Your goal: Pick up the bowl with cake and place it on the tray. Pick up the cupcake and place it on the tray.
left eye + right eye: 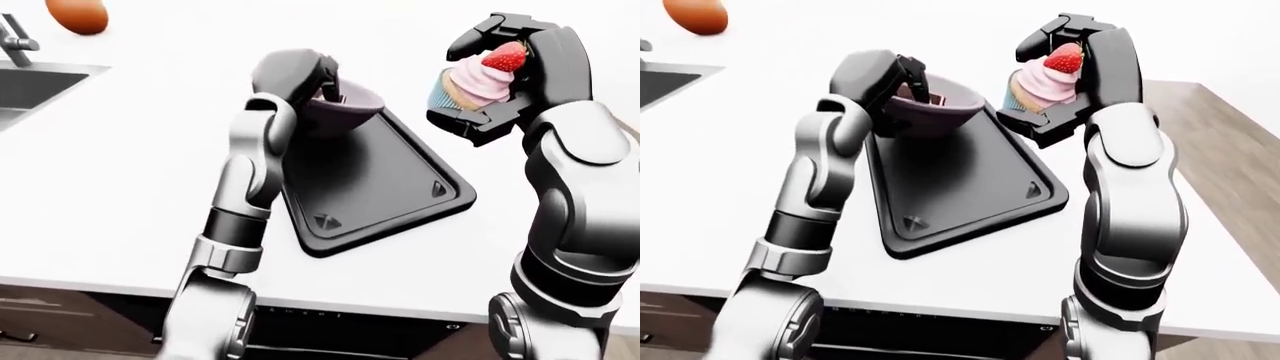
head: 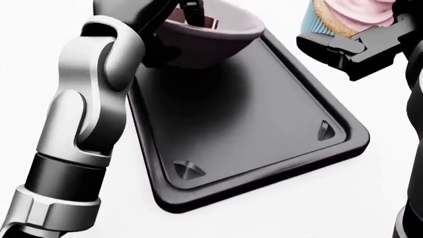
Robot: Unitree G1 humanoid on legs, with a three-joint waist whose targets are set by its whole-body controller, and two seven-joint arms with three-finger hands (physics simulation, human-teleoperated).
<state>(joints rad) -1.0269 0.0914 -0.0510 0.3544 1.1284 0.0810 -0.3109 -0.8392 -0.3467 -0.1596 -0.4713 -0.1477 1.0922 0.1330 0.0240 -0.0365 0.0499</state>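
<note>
A mauve bowl (image 1: 350, 111) with a brown piece of cake inside is at the top end of the black tray (image 1: 385, 184). My left hand (image 1: 322, 84) is shut on its rim, with fingers inside the bowl. Whether the bowl rests on the tray or hangs just above it I cannot tell. The cupcake (image 1: 472, 84) has pink frosting, a blue wrapper and a strawberry on top. My right hand (image 1: 487, 75) is shut on it, raised above the counter to the right of the tray's top corner.
The tray lies on a white counter (image 1: 120, 172). A sink (image 1: 25, 86) with a faucet (image 1: 14, 39) is at the upper left, with an orange round object (image 1: 77, 15) above it. The counter's edge runs along the bottom, and wooden floor (image 1: 1230, 150) shows at right.
</note>
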